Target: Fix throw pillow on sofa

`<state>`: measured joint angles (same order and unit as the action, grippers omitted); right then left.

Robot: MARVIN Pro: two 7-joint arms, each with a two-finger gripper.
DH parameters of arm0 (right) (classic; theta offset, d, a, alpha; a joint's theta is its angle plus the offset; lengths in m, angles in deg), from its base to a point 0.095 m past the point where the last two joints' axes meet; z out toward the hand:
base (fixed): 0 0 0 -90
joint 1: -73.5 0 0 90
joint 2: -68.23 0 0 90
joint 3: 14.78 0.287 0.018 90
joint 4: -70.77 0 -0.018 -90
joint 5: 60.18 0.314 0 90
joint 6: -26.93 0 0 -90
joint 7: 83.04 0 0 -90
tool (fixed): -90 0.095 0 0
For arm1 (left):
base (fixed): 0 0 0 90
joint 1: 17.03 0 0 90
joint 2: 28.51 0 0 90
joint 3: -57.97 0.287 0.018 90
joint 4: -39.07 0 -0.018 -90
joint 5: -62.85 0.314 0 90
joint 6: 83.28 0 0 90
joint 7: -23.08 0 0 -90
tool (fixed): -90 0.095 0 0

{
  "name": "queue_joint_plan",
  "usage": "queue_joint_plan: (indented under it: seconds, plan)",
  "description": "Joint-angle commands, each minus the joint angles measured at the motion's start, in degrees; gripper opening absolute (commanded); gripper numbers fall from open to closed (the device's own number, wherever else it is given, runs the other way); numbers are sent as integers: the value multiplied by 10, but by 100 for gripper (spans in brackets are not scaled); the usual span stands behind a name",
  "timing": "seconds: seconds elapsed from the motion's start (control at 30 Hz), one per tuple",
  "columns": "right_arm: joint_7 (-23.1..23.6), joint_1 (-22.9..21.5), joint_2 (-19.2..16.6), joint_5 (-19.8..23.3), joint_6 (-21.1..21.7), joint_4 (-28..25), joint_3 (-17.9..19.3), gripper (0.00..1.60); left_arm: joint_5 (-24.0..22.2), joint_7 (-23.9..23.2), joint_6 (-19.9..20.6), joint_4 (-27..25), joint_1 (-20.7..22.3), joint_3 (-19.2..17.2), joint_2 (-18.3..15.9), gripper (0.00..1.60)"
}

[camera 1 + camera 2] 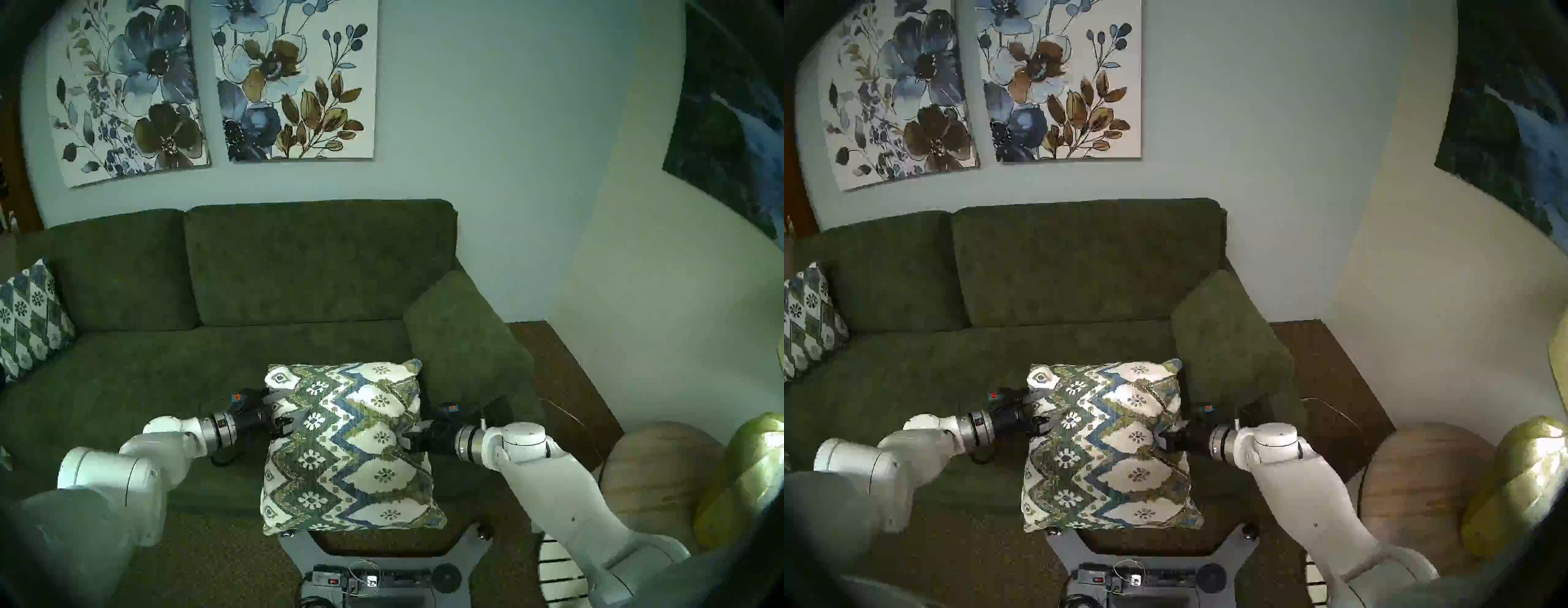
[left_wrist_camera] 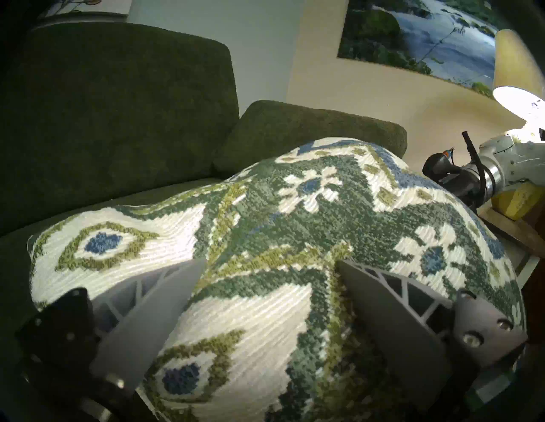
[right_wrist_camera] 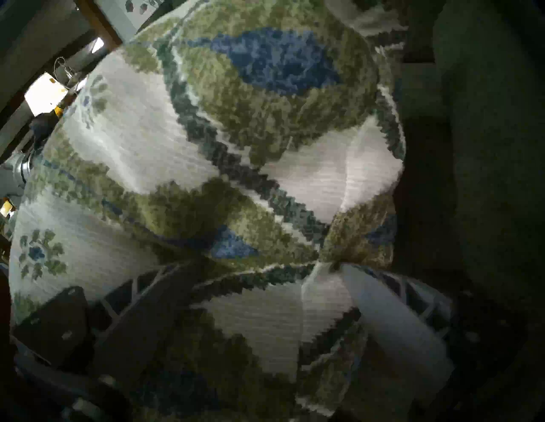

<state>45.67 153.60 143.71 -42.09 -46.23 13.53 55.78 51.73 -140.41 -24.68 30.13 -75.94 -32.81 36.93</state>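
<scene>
— while both arms reach in from opposite sides, where does the throw pillow (image 1: 348,446) lie?
— on the sofa (image 1: 297,271), at the right end of the seat beside the padded armrest (image 1: 462,339), its near edge hanging over the seat's front edge.
— and the left gripper (image 1: 280,409)?
— at the pillow's left edge, toward the far corner. in the left wrist view its two grey fingers (image 2: 165,297) are spread wide and pressed into the fabric, with a bulge of the weave between them. they bracket the cloth without pinching it.
— the right gripper (image 1: 409,437)?
— at the pillow's right edge, about halfway along, between pillow and armrest. the right wrist view is blurred, yet the fingers (image 3: 392,321) show far apart, with a creased fold of fabric between them. i can't tell whether that fold is truly gripped; the jaws stand wide.
— so the pillow sits between the two?
— yes, flanked left and right, its surface puckered where each touches.
— anything else on the seat?
— a diamond-pattern cushion (image 1: 29,314) leans in the far left corner, well apart.
</scene>
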Motion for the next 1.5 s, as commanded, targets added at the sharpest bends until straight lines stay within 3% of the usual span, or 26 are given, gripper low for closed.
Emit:
queue_joint_plan:
  seconds: [0.0, 0.17, 0.2, 0.23, 0.27, 0.3, 0.37, 0.4, 0.5, 0.7, 0.8, 0.97, 1.07, 1.47]
  plan:
    - [11, -42, 37, -11, 1, 59, -30, 160, 2, -7, 2, 2, 0, 3, 3, 160]
    - [13, -58, 46, -18, 0, 93, -41, 155, 2, -7, 2, 2, 0, 3, 3, 160]
    - [12, -63, 47, -22, 1, 100, -46, 125, 2, -7, 2, 2, 0, 3, 3, 160]
    - [12, -66, 49, -24, 1, 106, -48, 78, 2, -7, 2, 2, 0, 3, 3, 160]
    - [12, -66, 49, -24, 1, 106, -48, 78, 2, -7, 2, 2, 0, 3, 3, 160]
    - [13, -70, 50, -26, 1, 111, -51, 67, 2, -7, 2, 2, 0, 3, 3, 160]
    - [14, -75, 52, -29, 1, 117, -56, 14, 2, -7, 2, 3, 0, 3, 3, 160]
    - [15, -78, 53, -29, 0, 121, -58, 0, 2, -8, 2, 3, 1, 3, 3, 160]
    - [14, -76, 48, -29, 1, 112, -57, 0, 2, -8, 1, 4, 1, 3, 3, 160]
    - [-2, -34, 16, -20, 14, 24, -37, 0, 2, -9, 0, 6, 3, 4, 3, 160]
    - [-3, -26, 6, -14, 16, 7, -29, 0, 2, -9, 0, 7, 3, 4, 3, 160]
    - [-21, 2, -7, -10, 30, -42, -14, 0, -11, -42, -10, -1, 2, -6, -11, 160]
    - [-25, 6, -9, -9, 28, -47, -10, 0, -24, -63, -17, -13, -3, -13, -25, 160]
    - [-68, -7, -23, -12, 29, -110, 14, 0, -51, -48, -7, -65, -24, -14, -60, 160]
